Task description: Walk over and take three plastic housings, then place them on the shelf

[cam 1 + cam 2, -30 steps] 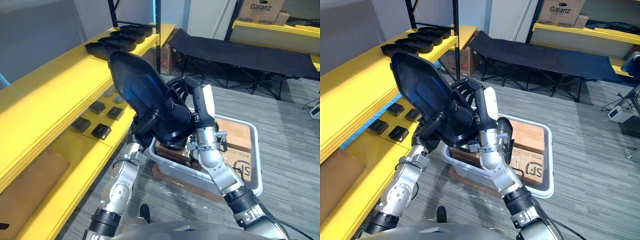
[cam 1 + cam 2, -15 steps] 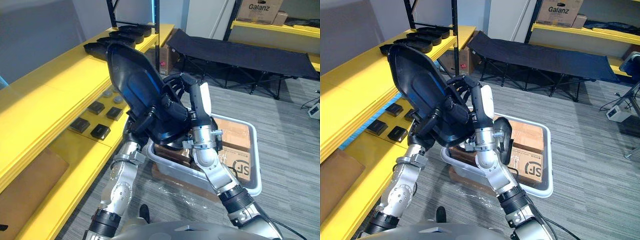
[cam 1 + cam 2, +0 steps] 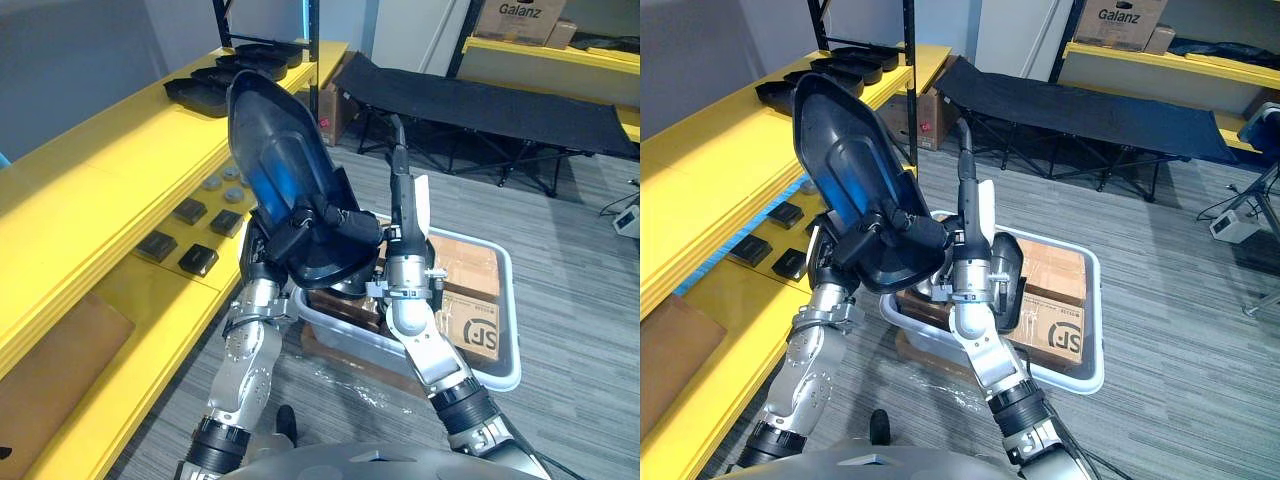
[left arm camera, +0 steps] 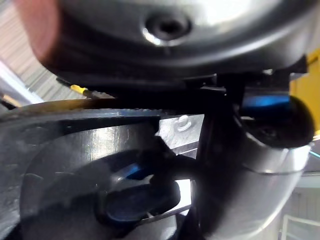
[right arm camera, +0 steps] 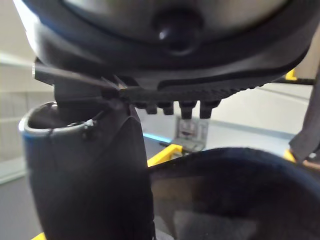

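Black plastic housing (image 3: pixel 275 150) raised steeply on end beside the yellow shelf (image 3: pixel 100 170). Gripped at its lower rim, left hand (image 3: pixel 298 228) curled round it, right hand spread open. Below, white plastic bin (image 3: pixel 505 300) holding cardboard boxes (image 3: pixel 470 320). More black housings (image 3: pixel 215 85) lined up at the shelf's far end.

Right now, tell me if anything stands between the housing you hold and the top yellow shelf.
Nothing visible does. The black plastic housing, gripped by the left hand, stands tilted right beside the upper yellow shelf; the row of other housings lies farther back along it.
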